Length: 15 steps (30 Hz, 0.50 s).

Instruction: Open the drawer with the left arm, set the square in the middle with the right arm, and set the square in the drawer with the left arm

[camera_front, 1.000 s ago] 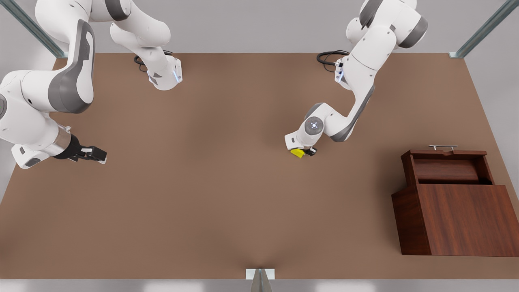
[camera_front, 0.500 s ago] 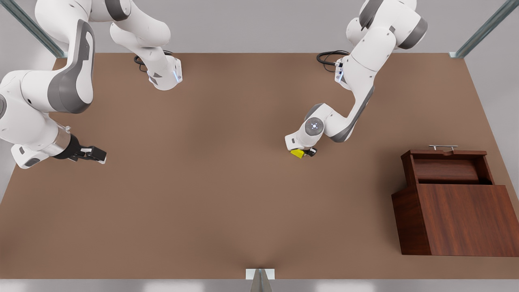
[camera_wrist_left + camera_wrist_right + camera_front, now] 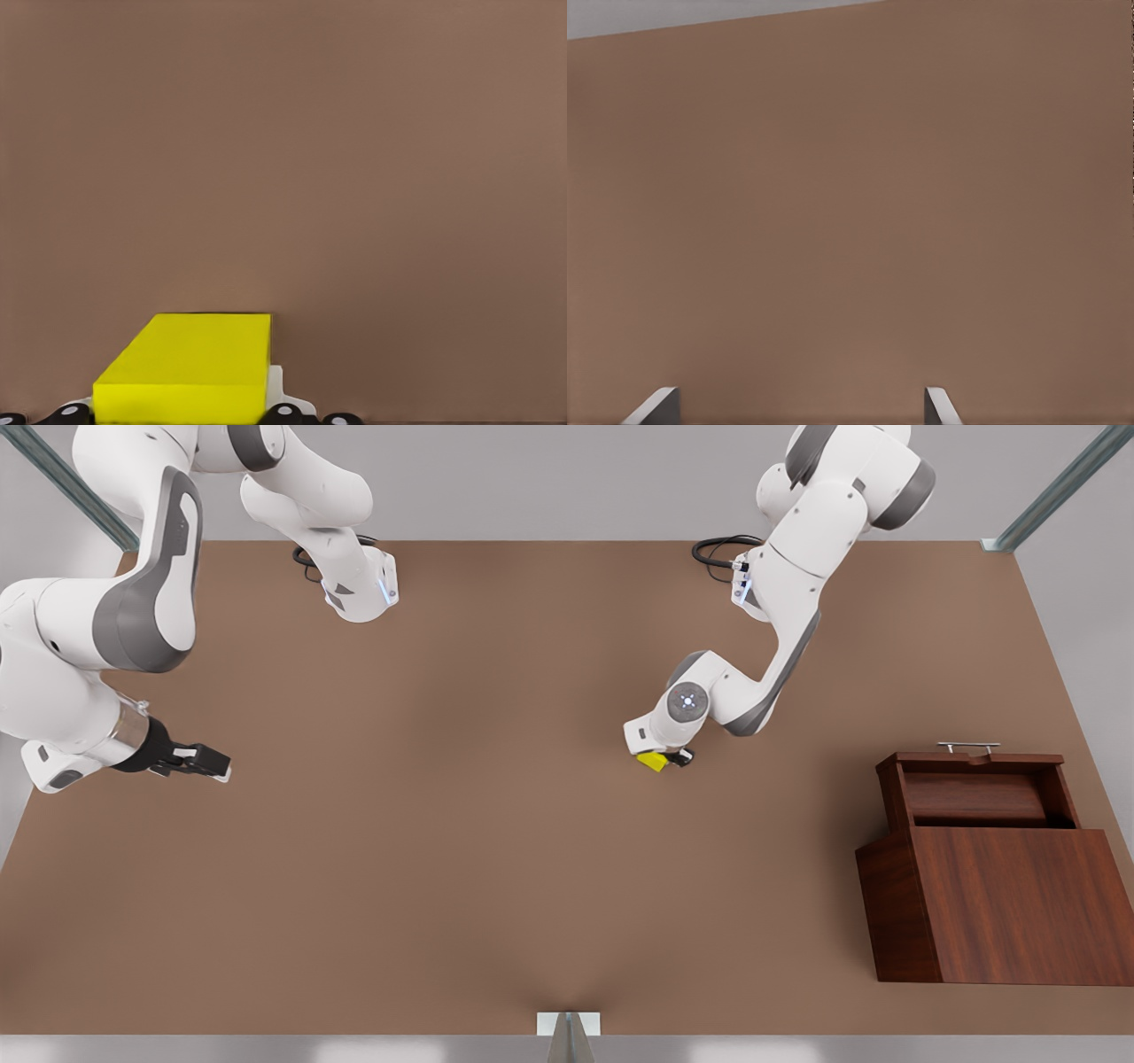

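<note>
The square [image 3: 651, 761] is a small yellow cube on the brown tabletop, slightly right of the middle [image 3: 532, 779] in the front view. My left gripper [image 3: 669, 759] is down on it from the arm at the front view's right. In the left wrist view the square [image 3: 190, 367] sits between the fingers, with a white pad [image 3: 275, 390] against its side; the left gripper [image 3: 177, 414] is shut on it. The drawer [image 3: 974, 797] stands pulled out of the dark wood cabinet [image 3: 1010, 903], its silver handle [image 3: 968, 747] at the far end. My right gripper [image 3: 208, 763] waits open at the front view's left, its fingertips [image 3: 656, 407] wide apart over bare table.
Both arm bases [image 3: 359, 593] stand at the table's far edge, with black cables [image 3: 722, 549] by the one on the right. A metal post [image 3: 568, 1036] rises at the near edge. Bare tabletop lies between the square and the drawer.
The right arm has drifted slightly toward the front view's left. The left gripper and the square have stayed where they were.
</note>
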Available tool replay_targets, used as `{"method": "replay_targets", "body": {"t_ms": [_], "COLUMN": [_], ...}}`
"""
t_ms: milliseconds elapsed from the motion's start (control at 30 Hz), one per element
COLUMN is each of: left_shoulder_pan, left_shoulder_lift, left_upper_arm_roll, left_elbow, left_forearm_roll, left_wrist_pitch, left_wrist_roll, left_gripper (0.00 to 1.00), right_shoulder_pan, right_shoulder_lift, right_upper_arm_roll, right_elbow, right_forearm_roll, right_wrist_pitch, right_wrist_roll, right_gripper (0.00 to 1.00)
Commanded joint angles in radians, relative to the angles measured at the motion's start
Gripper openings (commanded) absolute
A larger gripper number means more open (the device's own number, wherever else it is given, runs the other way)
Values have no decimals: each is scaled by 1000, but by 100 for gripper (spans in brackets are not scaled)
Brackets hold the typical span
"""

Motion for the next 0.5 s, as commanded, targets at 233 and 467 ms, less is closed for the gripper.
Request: {"method": "replay_targets", "body": {"t_ms": [233,467], "left_shoulder_pan": [0,0], "left_shoulder_lift": [17,16], "left_upper_arm_roll": [0,2], "left_elbow": [0,0], "left_forearm_roll": [-1,-1], "left_wrist_pitch": [14,14], "left_wrist_roll": [0,2], "left_gripper": [73,68], "right_shoulder_pan": [-6,-7], "right_shoulder_lift": [1,6], "right_upper_arm_roll": [0,0], "right_elbow": [0,1], "right_forearm_roll": [2,2], "right_wrist_pitch": [-2,-2], "right_wrist_roll": [-1,-1], "right_gripper": [100,100]}}
